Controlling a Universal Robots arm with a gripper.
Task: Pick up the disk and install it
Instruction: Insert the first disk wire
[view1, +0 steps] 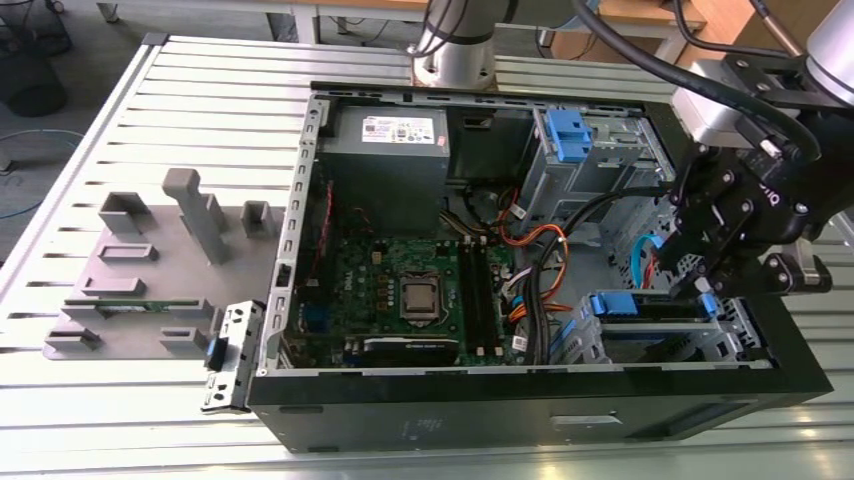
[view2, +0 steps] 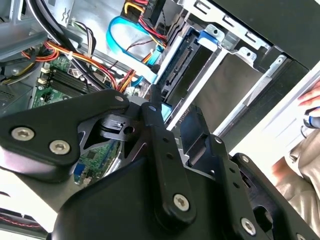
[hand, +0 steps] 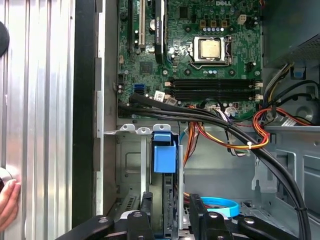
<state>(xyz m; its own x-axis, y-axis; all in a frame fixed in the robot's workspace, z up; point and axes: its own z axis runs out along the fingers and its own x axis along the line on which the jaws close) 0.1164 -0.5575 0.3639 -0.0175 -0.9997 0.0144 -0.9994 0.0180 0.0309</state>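
Note:
The disk (hand: 164, 152) stands on edge in the drive bay at the case's front corner, its blue carrier tab showing between the bay's metal rails. In the exterior view the blue carrier (view1: 627, 303) lies in the bay at the lower right of the open computer case (view1: 287, 260). My gripper (hand: 170, 216) hovers over the disk's near end, one black finger on each side of it with a gap to both, so it is open. From the exterior view my gripper (view1: 703, 290) hangs just above the bay. The second wrist view looks past my gripper (view2: 175, 115) at the disk's connector edge (view2: 181, 67).
Black, orange and blue cables (hand: 235, 135) run from the motherboard (hand: 210, 55) close past the bay. A second blue carrier (view1: 567, 130) sits in the upper bay beside the grey power supply (view1: 387, 135). A grey fixture plate (view1: 147, 270) lies left of the case. A person's hand (hand: 7, 205) rests nearby.

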